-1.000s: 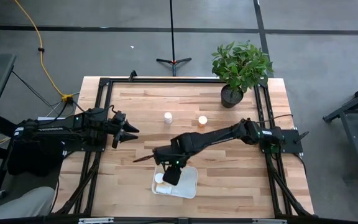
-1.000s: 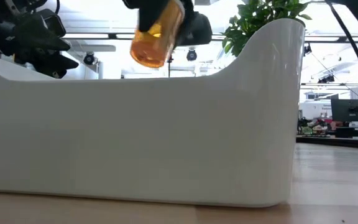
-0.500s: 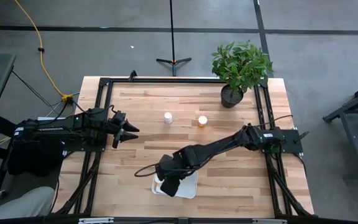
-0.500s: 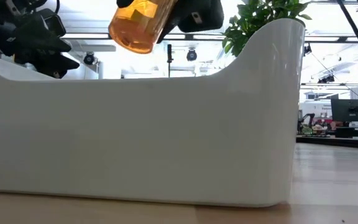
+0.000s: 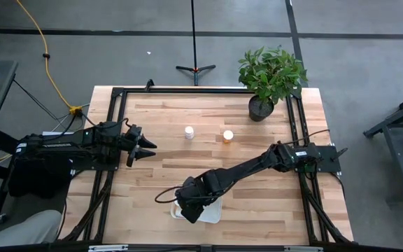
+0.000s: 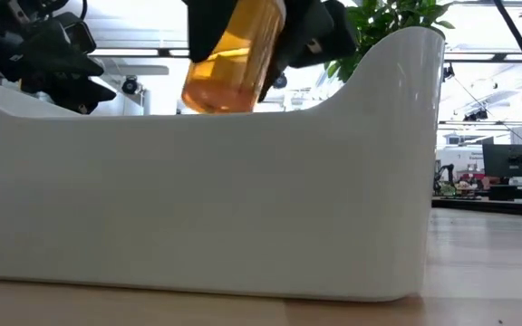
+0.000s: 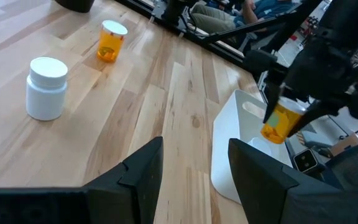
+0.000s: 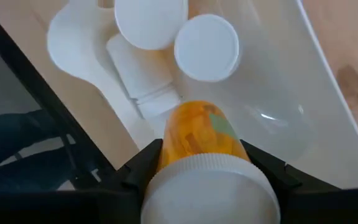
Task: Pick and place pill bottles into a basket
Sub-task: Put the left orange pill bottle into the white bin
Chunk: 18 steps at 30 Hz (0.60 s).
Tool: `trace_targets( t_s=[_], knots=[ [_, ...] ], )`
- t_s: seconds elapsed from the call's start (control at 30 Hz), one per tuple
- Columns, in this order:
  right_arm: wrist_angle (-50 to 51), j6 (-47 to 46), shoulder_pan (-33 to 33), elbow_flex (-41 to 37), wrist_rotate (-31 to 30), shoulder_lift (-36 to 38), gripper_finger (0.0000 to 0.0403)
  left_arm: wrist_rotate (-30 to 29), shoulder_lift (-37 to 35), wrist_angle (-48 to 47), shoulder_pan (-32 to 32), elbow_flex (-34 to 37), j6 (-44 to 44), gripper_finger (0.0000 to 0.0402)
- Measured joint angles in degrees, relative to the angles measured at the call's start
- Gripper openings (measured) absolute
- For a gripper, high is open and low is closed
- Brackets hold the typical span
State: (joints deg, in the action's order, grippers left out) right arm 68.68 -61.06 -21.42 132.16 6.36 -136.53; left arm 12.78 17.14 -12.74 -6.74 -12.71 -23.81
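My right gripper (image 5: 191,203) hangs over the white basket (image 5: 212,210) at the table's near edge, shut on an orange pill bottle (image 6: 234,54) with a white cap (image 8: 207,190). Two white-capped bottles (image 8: 207,46) and a white one on its side (image 8: 138,74) are in the basket. On the table farther back stand a white bottle (image 5: 189,131) and an orange, white-capped bottle (image 5: 227,136); both also show in the left wrist view (image 7: 47,87) (image 7: 110,40). My left gripper (image 5: 144,148) waits open at the table's left. My right gripper pinches the orange bottle between its two fingers (image 8: 138,168) at its cap end (image 8: 185,155), coming from above and pointing down. The bottle hangs below the fingers, slightly tilted, its bottom (image 6: 216,100) about level with the basket's rim, touching nothing else that I can see.
A potted plant (image 5: 270,77) in a black pot stands at the table's far right corner. A black frame (image 5: 117,140) runs along the table's left, far and right sides. Bare wood lies between the basket and the two standing bottles.
My right gripper has carried the orange bottle toward the table's near edge, over the basket's left part. The bottle first swung up and more tilted, and now hangs lower and more upright, near the basket's rim. The gripper stays shut on it.
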Motion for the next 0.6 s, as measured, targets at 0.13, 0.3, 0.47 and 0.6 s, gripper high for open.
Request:
trace_targets(
  t_s=[0.13,0.3,0.47,0.6],
  knots=[
    [2.61,-0.47,0.42,0.00,0.34,-0.35,0.0170,0.00,0.00,-0.44,0.00,0.00,0.00,0.0216],
    [4.38,-0.47,1.04,0.00,1.02,-0.48,0.0170,0.00,0.00,-0.45,0.00,0.00,0.00,0.0216],
    [4.71,-0.19,1.67,0.00,1.13,-0.48,0.0170,0.00,-0.02,-0.45,0.00,0.00,0.82,0.0216],
    [5.33,0.05,2.09,0.02,2.32,-1.09,0.0170,0.00,-0.02,-0.78,0.00,0.00,1.14,0.0216]
  ],
)
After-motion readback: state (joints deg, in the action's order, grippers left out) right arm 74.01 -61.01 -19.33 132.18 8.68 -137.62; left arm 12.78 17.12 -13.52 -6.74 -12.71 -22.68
